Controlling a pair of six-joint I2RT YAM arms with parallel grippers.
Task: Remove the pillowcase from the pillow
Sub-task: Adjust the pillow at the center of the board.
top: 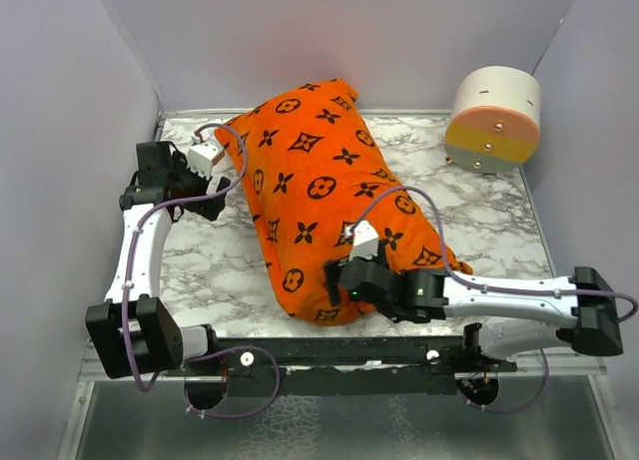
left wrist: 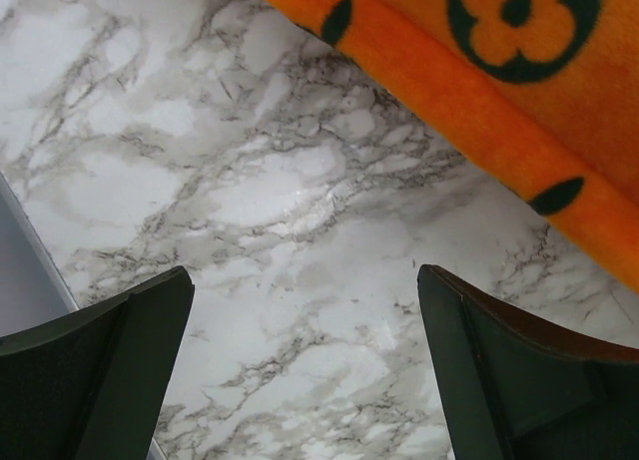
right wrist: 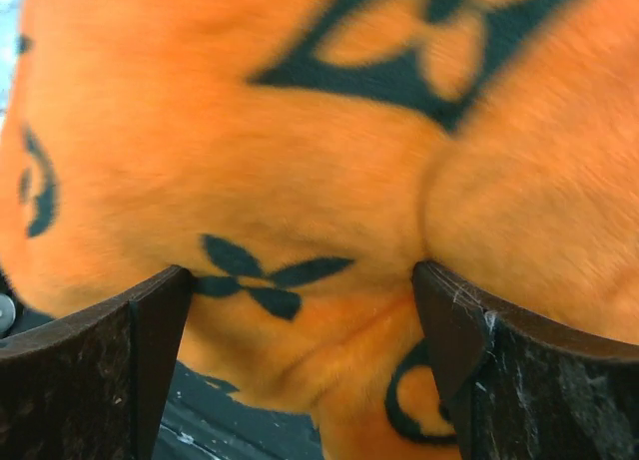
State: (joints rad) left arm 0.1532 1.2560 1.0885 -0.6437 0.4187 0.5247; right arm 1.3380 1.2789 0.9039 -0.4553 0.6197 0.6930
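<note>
- The right gripper (right wrist: 302, 270) stands wide. Its two dark fingers (right wrist: 95, 370) are spread on either side of a bulge of orange cloth, and the right-side finger presses a dent into the cloth. It pinches nothing.
- That bulge is the near end of the pillowcase (top: 319, 171), which is fuzzy orange with black flower and diamond marks.
- The left gripper (left wrist: 305, 280) is also wide. It hangs over bare marble, with nothing between its fingers.
- In the left wrist view the orange edge crosses the upper right corner, near the gripper but apart from it. From above, this gripper sits just beside the far left side of the cloth.
- The pillow (top: 310, 230) is wholly inside the pillowcase, so we see only the cover, stuffed plump.
- It lies on the table (top: 479, 221), about mid-width and well left of the right edge.
- Its long axis runs from far to near and slants a little, with the far end more to the left and the near end more to the right.
- One far corner points toward the back wall. The near end stops just short of the table's near edge, by the dark rail (top: 329, 355).
- A round drum (top: 494, 116) sits in the far right corner, well apart from the pillow. It is white, with a peach band and a yellow band. We cannot tell what is in it.
</note>
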